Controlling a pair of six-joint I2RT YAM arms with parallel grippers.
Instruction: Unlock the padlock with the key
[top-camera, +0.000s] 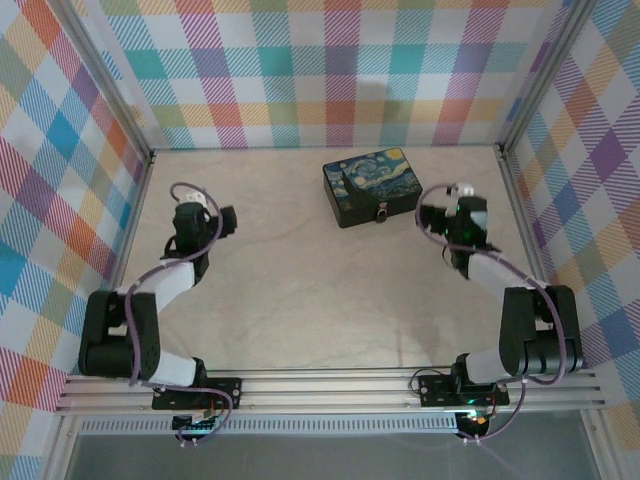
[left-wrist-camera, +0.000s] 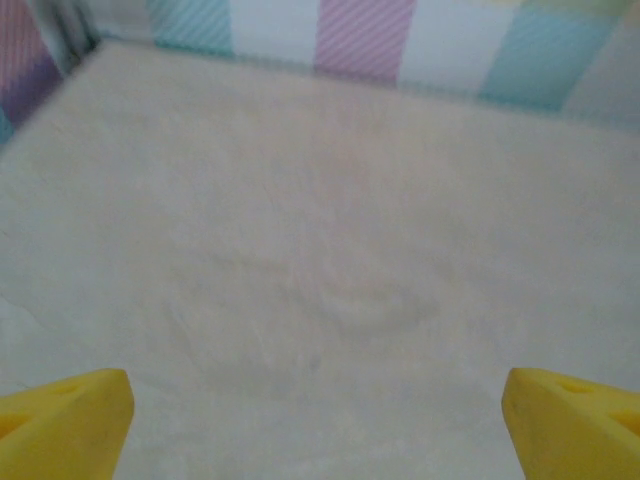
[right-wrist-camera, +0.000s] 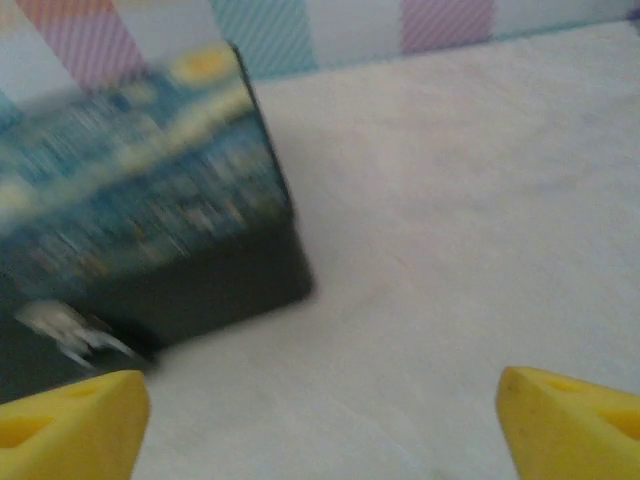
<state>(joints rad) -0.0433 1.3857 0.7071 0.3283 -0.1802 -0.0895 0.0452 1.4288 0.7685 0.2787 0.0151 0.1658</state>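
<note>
box at far centre, with open table seemingly all around

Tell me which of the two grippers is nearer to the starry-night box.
The right gripper: the starry-night box lies close beside it, whereas the left gripper faces bare table, far from the box.

My left fingertips and right fingertips look like smooth, matt yellow plastic. The table under me is a pale, matt sheet, faintly mottled and without shine. The box has dark, smooth sides and a painted lid with a slight sheen. The padlock at its front shows a silvery, metallic glint. The walls look like matt printed check, and the rail like ribbed bare metal.
</note>
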